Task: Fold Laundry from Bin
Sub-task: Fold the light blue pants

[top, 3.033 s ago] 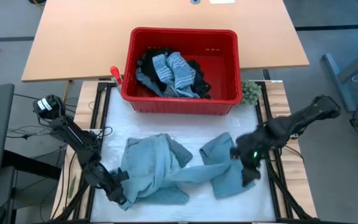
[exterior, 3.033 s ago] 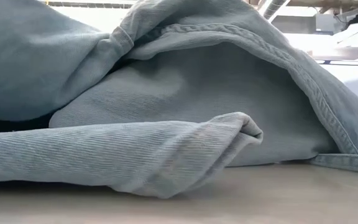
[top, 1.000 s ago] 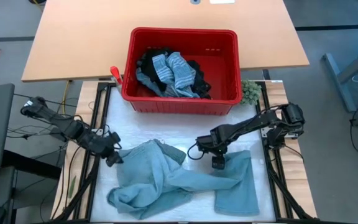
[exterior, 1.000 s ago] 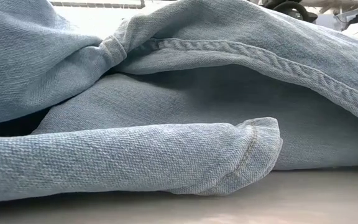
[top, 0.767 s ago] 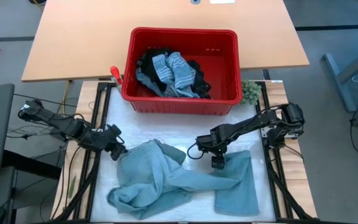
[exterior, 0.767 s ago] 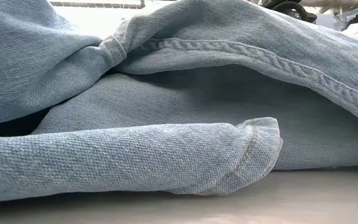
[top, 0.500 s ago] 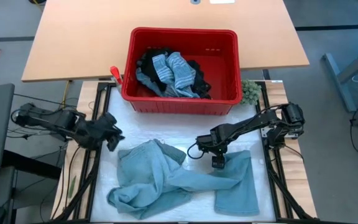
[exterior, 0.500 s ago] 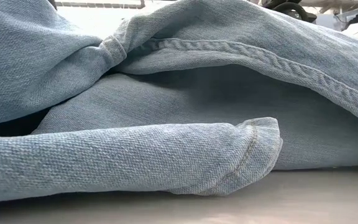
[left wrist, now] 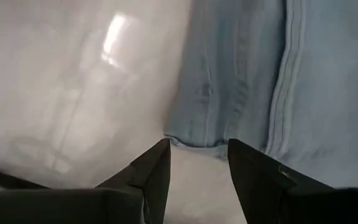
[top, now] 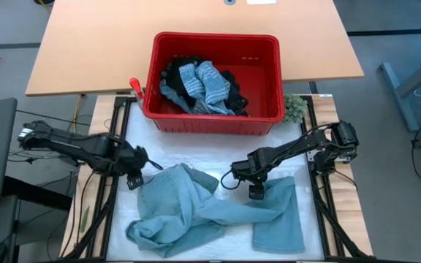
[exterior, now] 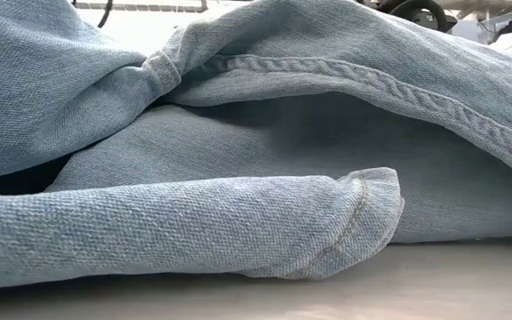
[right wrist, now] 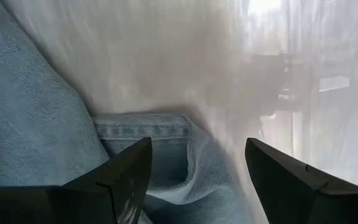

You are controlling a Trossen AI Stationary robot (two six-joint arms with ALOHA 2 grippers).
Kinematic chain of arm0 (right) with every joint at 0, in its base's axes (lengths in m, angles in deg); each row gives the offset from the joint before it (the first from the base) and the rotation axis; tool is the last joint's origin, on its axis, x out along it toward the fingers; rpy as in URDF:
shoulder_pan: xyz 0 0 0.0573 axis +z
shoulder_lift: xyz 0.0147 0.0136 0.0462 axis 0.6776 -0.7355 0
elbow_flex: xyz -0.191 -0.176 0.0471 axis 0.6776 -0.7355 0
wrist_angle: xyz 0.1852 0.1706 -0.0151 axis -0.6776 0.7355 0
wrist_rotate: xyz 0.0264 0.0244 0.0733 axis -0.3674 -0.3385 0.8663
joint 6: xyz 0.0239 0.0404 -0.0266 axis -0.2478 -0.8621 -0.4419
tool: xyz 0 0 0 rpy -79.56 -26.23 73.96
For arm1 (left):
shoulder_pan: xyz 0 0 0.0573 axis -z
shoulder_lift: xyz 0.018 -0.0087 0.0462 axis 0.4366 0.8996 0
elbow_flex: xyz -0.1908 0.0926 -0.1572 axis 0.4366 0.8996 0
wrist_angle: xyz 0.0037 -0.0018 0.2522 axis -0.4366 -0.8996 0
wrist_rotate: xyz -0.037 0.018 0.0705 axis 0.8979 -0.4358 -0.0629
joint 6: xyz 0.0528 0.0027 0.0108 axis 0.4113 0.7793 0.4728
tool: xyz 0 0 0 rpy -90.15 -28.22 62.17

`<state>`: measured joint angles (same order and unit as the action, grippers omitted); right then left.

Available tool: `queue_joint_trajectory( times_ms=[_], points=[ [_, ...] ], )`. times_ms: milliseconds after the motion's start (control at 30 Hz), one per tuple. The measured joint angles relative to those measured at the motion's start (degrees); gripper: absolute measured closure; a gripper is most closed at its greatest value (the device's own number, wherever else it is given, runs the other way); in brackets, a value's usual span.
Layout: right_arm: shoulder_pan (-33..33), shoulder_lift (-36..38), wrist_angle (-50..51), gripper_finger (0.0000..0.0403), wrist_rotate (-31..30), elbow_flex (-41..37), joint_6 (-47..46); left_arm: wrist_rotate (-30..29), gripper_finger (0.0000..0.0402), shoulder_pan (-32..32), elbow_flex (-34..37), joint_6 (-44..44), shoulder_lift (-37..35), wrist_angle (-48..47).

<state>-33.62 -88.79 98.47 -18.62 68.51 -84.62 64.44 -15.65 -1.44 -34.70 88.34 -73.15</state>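
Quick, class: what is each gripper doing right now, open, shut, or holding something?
Left gripper: open, empty, at the hem of the light blue jeans.
Right gripper: open, empty, over another hem of the jeans.

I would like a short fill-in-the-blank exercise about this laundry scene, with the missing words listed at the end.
1. The bin holding the remaining laundry is coloured ____.
2. The garment spread on the table, the light blue jeans, lies ____ the bin, not inside it.
3. The right gripper hovers at the jeans' edge with its fingers ____.
4. The left gripper is at the jeans' corner and holds ____.

Missing words: red; outside; open; nothing
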Motion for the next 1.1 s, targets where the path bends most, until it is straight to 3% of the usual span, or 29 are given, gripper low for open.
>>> queue_joint_trajectory(
  times_ms=[200,500,700,800,900,967,1100],
  points=[
    [-0.04,0.01,-0.99,0.0117,0.00,0.00,-0.01,2.27,0.0253,0.03,2.42,6.26,5.93,4.82],
    [-0.04,0.01,-1.04,0.0117,0.00,0.00,-0.09,2.62,0.0249,2.28,2.78,25.38,19.07,10.36],
    [0.64,0.01,-1.06,0.0117,0.00,0.00,-1.07,7.28,0.0234,2.94,2.29,28.73,31.83,11.45],
    [1.33,0.01,-1.08,0.0117,-0.03,0.00,-1.25,7.47,0.0257,3.32,0.59,29.20,37.09,8.24],
    [1.91,0.01,-1.04,0.0117,-0.07,0.00,-1.38,2.73,0.0332,3.65,-2.45,30.32,39.57,3.25],
    [1.97,0.01,-0.80,0.0117,-0.05,0.16,-1.93,-4.51,0.0381,3.34,-5.25,30.73,38.89,0.44],
    [1.59,0.23,0.94,0.0117,-0.13,1.55,-1.94,-18.23,0.0394,2.79,-14.83,30.33,34.89,-7.69]
  ],
)
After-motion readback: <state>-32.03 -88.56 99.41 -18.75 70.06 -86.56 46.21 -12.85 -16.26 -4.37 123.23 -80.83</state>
